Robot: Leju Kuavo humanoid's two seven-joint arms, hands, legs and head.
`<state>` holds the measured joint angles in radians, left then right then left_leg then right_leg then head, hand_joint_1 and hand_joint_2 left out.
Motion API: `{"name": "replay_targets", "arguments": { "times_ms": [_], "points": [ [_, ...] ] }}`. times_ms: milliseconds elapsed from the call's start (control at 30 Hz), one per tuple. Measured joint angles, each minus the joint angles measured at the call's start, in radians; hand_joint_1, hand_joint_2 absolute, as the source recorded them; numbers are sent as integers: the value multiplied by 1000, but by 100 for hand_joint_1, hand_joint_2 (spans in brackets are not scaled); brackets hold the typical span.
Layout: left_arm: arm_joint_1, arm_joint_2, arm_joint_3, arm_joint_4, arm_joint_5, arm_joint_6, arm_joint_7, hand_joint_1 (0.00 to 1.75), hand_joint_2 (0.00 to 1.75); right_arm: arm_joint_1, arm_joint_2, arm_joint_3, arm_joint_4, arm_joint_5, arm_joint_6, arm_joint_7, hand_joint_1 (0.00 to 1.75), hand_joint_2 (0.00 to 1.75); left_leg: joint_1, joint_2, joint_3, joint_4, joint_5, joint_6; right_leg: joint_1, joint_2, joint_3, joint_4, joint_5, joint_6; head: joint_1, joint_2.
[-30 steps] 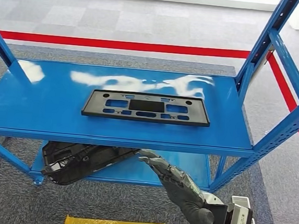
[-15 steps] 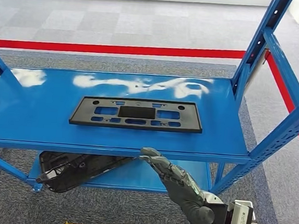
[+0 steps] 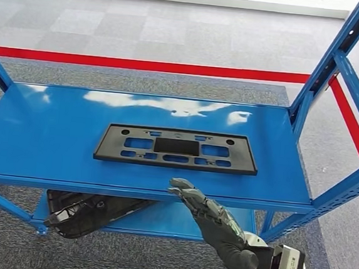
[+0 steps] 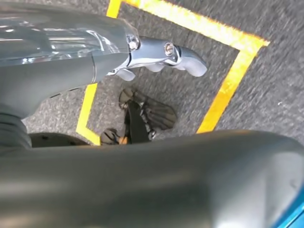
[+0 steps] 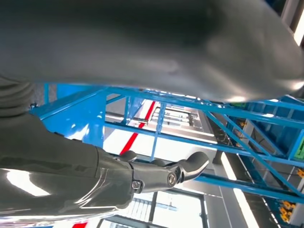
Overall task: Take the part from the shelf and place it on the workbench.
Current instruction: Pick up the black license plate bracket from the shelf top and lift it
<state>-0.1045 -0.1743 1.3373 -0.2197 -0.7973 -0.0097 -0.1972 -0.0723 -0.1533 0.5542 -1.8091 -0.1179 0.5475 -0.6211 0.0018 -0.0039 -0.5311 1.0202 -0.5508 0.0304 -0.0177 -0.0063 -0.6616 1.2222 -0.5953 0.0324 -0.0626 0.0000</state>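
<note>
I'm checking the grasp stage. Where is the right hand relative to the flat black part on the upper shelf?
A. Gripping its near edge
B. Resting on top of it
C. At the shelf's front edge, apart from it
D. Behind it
C: the right hand reaches the shelf front edge, bare blue between it and the flat black part.

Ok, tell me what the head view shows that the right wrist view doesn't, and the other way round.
Head view alone: the flat black part lying on the upper shelf board, another black part on the lower shelf, the red floor line beyond. Right wrist view alone: the rack's blue cross-braces from underneath, against bright light. Both: the right hand, holding nothing, fingers stretched out at the shelf's front edge, and the blue rack itself.
</note>
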Motion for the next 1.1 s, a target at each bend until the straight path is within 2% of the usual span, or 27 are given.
{"name": "replay_targets", "arguments": {
  "times_ms": [33,67,100,167,233,267,300,367,400,433,467,500,567,600,633,733,900,1100],
  "points": [
    [0,0,0,0,0,0,0,0,0,0,0,0,0,0,0,1,0,0,0,0,10,1,-9,-5,-1,0,21,-59,38,0,0,0],
    [0,0,0,0,0,0,0,0,0,0,0,-1,1,1,0,2,0,0,-1,0,18,3,-17,-11,0,1,42,-113,64,-1,0,0],
    [-1,0,0,0,0,1,0,0,0,0,0,-1,2,2,0,4,0,0,-2,0,21,5,-23,-16,2,1,56,-146,73,-7,0,0],
    [-4,0,0,0,0,4,1,0,0,0,-1,-1,2,6,-2,8,0,0,-4,0,22,5,-28,-22,6,4,62,-161,64,-21,0,0],
    [-4,0,0,0,-1,8,5,0,0,-5,-1,-2,3,11,-9,17,0,0,-3,1,23,9,-36,-28,2,4,64,-164,61,-34,0,0],
    [-5,0,0,0,-2,10,7,0,0,-9,-1,-2,3,13,-13,23,0,0,-2,1,16,27,-48,-33,0,3,66,-165,60,-38,0,0],
    [-5,0,0,0,-2,12,10,0,0,-14,-1,-3,5,14,-18,29,0,0,-1,1,-3,66,-69,-38,-2,2,69,-166,58,-42,0,0],
    [-4,0,0,0,-3,18,16,0,0,-24,-1,-6,13,12,-22,35,0,0,3,0,-74,194,-120,-47,-2,0,71,-166,54,-48,0,0],
    [-2,0,0,0,-4,21,19,0,0,-28,-1,-8,17,10,-22,37,0,0,5,0,-111,253,-135,-49,-2,0,72,-166,51,-49,0,0],
    [-1,0,0,0,-4,23,20,0,0,-31,-1,-10,22,9,-22,38,0,0,5,0,-135,284,-133,-49,-2,0,75,-166,49,-50,0,0],
    [1,0,0,0,-4,23,21,0,0,-33,-1,-12,26,8,-22,40,0,0,5,0,-142,277,-110,-47,-1,1,79,-166,46,-50,0,0],
    [1,0,0,0,-4,24,21,0,0,-36,-1,-13,28,8,-22,42,0,0,4,0,-129,232,-70,-43,0,2,86,-166,42,-49,0,0],
    [1,0,0,0,-5,24,19,0,0,-42,-1,-16,32,9,-23,48,0,0,-1,1,-83,109,6,-29,1,2,98,-167,33,-44,0,0],
    [0,0,0,0,-5,24,18,0,0,-46,-1,-17,33,9,-23,52,0,0,-4,1,-64,61,25,-24,2,3,101,-166,29,-41,0,0],
    [0,0,0,0,-5,24,18,0,0,-49,-1,-19,35,9,-26,56,0,0,-6,1,-53,37,27,-29,3,3,102,-166,26,-40,0,0],
    [3,-1,0,0,-7,28,17,0,0,-54,-1,-21,41,8,-49,76,0,0,-6,0,-45,22,16,-49,4,3,104,-168,24,-38,0,0],
    [2,-3,0,0,-5,31,23,0,0,-57,4,-22,61,34,-115,137,0,0,-6,0,-43,22,13,-39,3,4,113,-179,27,-32,0,0],
    [2,-6,0,0,-2,31,28,0,0,-85,7,-13,109,114,-185,203,0,0,-7,0,-42,23,12,-37,3,4,114,-182,28,-29,0,0]
  ]
}}
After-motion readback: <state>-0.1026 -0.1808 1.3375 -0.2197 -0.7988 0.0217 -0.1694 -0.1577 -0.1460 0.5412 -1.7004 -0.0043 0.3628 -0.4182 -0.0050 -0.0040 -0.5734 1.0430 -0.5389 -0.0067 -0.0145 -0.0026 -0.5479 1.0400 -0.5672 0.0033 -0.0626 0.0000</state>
